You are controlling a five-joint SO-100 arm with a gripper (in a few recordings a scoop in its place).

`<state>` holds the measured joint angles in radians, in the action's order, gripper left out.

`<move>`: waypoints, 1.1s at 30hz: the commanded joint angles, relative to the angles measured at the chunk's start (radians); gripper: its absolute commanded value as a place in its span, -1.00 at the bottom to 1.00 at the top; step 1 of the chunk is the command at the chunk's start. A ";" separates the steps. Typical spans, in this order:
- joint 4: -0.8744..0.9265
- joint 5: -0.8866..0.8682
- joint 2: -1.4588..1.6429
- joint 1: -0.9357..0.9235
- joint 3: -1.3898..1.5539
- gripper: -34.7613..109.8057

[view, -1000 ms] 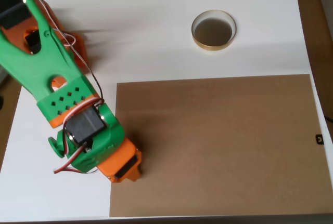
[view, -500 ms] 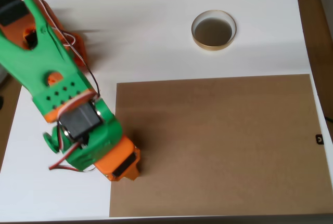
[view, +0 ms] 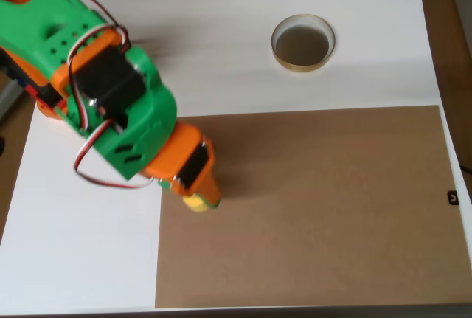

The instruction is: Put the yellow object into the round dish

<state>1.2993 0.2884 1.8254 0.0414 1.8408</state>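
Near the left edge of the brown mat [view: 310,207] on the white worktop [view: 221,30], the orange pincer [view: 198,194] points down, closed on the yellow object [view: 198,202]; its orientation is hidden. Toward the far right corner sits the round dish [view: 302,43], well apart. No legible writing.

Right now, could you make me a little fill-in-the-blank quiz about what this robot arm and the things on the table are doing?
1. The yellow object sits at the tip of the ____ gripper.
2. The round dish stands on the ____ part of the table.
3. The gripper hangs over the ____ mat.
4. The dish holds ____.

Missing words: orange; white; brown; nothing
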 commanded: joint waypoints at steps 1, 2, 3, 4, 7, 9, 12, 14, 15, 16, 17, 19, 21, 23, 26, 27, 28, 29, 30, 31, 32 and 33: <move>0.041 0.011 0.092 0.091 -0.020 -0.52; 0.049 0.011 0.095 0.115 -0.023 -0.52; 0.055 0.012 0.100 0.141 -0.023 -0.52; 0.061 0.015 0.101 0.169 -0.025 -0.52; 0.074 0.026 0.097 0.249 -0.029 -0.52; 0.083 0.037 0.092 0.301 -0.031 -0.52; 0.112 0.048 0.077 0.373 -0.049 -0.52; 0.132 0.055 0.069 0.425 -0.055 -0.52; 0.140 0.057 0.067 0.451 -0.057 -0.52; 0.147 0.060 0.066 0.477 -0.058 -0.52; 0.156 0.060 0.061 0.502 -0.061 -0.52; 0.173 0.058 0.048 0.551 -0.074 -0.52; 0.189 0.055 0.021 0.594 -0.092 -0.52; 0.207 0.054 -0.009 0.634 -0.118 -0.52; 0.238 0.055 -0.064 0.695 -0.170 -0.52; 0.247 0.055 -0.086 0.715 -0.189 -0.52; 0.259 0.055 -0.112 0.735 -0.212 -0.52; 0.273 0.055 -0.143 0.752 -0.236 -0.52; 0.285 0.054 -0.173 0.765 -0.261 -0.52; 0.295 0.054 -0.201 0.778 -0.287 -0.52; 0.304 0.054 -0.227 0.788 -0.308 -0.53; 0.311 0.052 -0.250 0.801 -0.328 -0.53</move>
<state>1.5677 0.3283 1.5938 0.7977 1.6199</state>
